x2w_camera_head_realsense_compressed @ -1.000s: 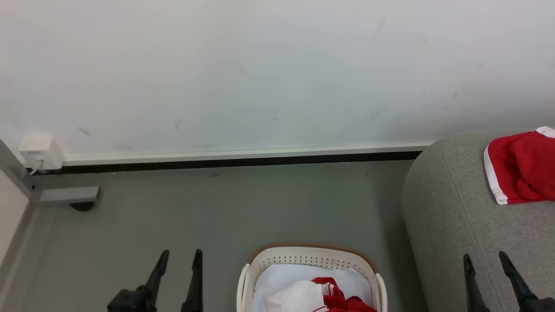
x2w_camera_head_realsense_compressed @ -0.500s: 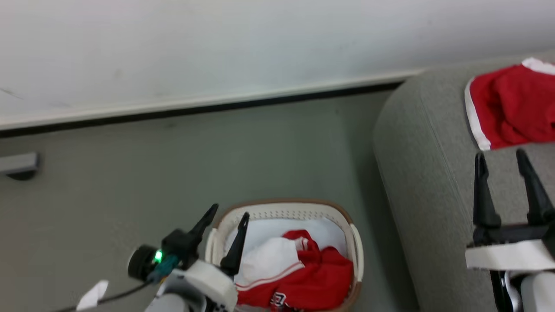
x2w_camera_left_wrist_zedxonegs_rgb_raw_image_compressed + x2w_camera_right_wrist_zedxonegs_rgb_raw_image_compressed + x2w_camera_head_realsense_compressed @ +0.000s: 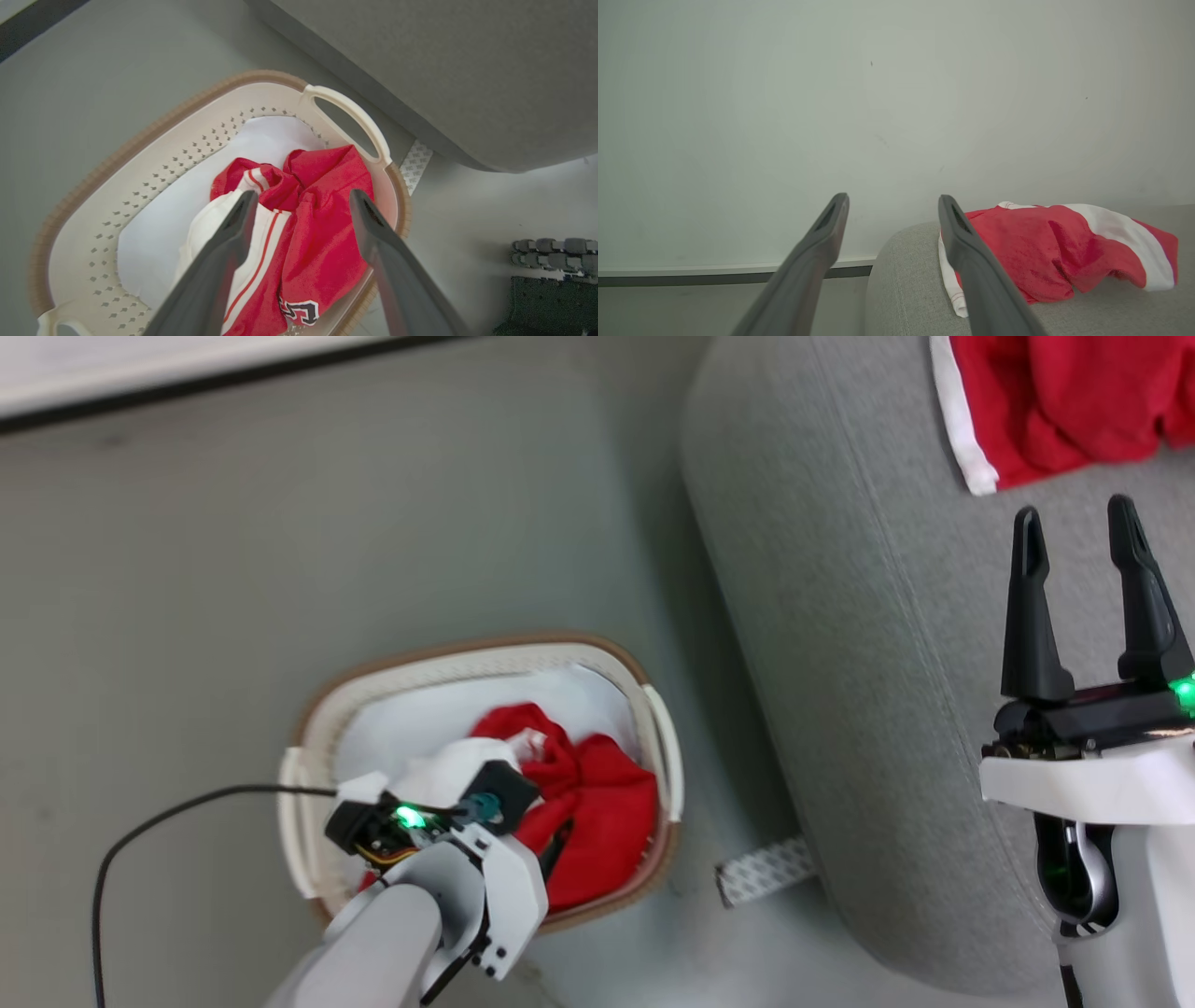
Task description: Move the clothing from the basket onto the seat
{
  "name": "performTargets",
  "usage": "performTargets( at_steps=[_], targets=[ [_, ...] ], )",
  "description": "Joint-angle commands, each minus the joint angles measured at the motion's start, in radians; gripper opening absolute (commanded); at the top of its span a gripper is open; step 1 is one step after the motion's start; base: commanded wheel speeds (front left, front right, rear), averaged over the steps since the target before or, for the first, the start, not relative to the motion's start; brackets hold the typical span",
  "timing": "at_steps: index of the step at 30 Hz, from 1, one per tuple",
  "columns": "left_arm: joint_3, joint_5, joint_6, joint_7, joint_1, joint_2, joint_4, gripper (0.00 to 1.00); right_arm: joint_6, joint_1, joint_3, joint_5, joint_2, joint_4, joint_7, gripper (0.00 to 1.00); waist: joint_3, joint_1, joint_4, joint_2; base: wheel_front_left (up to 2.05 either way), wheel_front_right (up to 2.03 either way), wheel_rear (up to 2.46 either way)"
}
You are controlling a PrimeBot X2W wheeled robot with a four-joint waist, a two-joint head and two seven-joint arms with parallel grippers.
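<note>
Now, your left gripper hangs wide open over the crumpled red-and-white fabric clothing in the oval cream plastic basket — soft, light, probably slippery; pinch the raised red fold. Your right gripper hovers spread above the grey upholstered seat.

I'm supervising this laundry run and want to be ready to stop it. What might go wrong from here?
The open left gripper hangs over the clothing, which lies on a white liner sheet; a deep pinch might catch the sheet too. The arm's black cable crosses the basket rim and may snag on lifting.
</note>
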State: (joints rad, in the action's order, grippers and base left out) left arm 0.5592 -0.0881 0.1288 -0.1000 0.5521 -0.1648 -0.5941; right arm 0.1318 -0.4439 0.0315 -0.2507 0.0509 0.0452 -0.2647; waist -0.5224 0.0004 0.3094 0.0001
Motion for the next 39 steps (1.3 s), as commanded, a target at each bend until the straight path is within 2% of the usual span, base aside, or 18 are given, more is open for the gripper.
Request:
performTargets(
  at_steps=[1,6,10,25,34,35,36,37,38,39],
  targets=[
    [0.021,-0.016,0.002,-0.016,0.016,-0.023,-0.008,1.00,-0.002,-0.018,0.005,-0.015,-0.001,-0.004,0.001,1.00,-0.082,-0.0004,0.076,-0.0001,0.00,0.00,0.00],
    [0.152,-0.095,0.002,-0.123,0.059,-0.094,-0.021,1.00,-0.002,-0.052,0.016,-0.060,-0.001,-0.009,0.001,1.00,-0.126,-0.0004,0.113,-0.0001,0.00,0.00,0.00],
    [0.202,-0.137,0.002,-0.170,0.089,-0.147,-0.007,1.00,-0.002,-0.070,0.021,-0.088,-0.001,-0.017,0.001,1.00,-0.156,-0.0004,0.130,-0.0001,0.00,0.00,0.00],
    [0.280,-0.175,0.002,-0.289,0.153,-0.254,0.032,1.00,-0.002,-0.110,0.038,-0.153,-0.001,-0.020,0.001,1.00,-0.258,-0.0004,0.172,-0.0001,0.00,0.00,0.00],
    [0.290,-0.161,0.002,-0.320,0.186,-0.306,0.044,1.00,-0.002,-0.127,0.043,-0.178,-0.001,-0.021,0.001,1.00,-0.313,-0.0004,0.192,-0.0001,0.00,0.00,0.00],
    [0.291,-0.161,0.001,-0.317,0.187,-0.309,0.045,0.98,-0.002,-0.128,0.044,-0.180,-0.001,-0.022,0.001,1.00,-0.317,-0.0004,0.194,-0.0001,0.00,0.00,0.00],
    [0.291,-0.161,-0.001,-0.311,0.188,-0.311,0.045,0.49,-0.002,-0.128,0.044,-0.182,-0.001,-0.022,0.001,1.00,-0.320,-0.0004,0.195,-0.0001,0.00,0.00,0.00],
    [0.290,-0.163,-0.003,-0.308,0.190,-0.312,0.045,0.24,-0.002,-0.129,0.043,-0.183,-0.001,-0.021,0.001,1.00,-0.322,-0.0004,0.195,-0.0001,0.00,0.00,0.00],
    [0.288,-0.165,-0.005,-0.301,0.191,-0.311,0.045,0.00,-0.002,-0.130,0.042,-0.183,-0.001,-0.020,0.001,1.00,-0.323,-0.0004,0.195,-0.0001,0.00,0.00,0.00],
    [0.287,-0.171,-0.006,-0.298,0.190,-0.307,0.042,0.00,-0.002,-0.130,0.040,-0.181,-0.001,-0.017,0.001,1.00,-0.321,-0.0004,0.194,-0.0001,0.00,0.00,0.00]
  ],
)
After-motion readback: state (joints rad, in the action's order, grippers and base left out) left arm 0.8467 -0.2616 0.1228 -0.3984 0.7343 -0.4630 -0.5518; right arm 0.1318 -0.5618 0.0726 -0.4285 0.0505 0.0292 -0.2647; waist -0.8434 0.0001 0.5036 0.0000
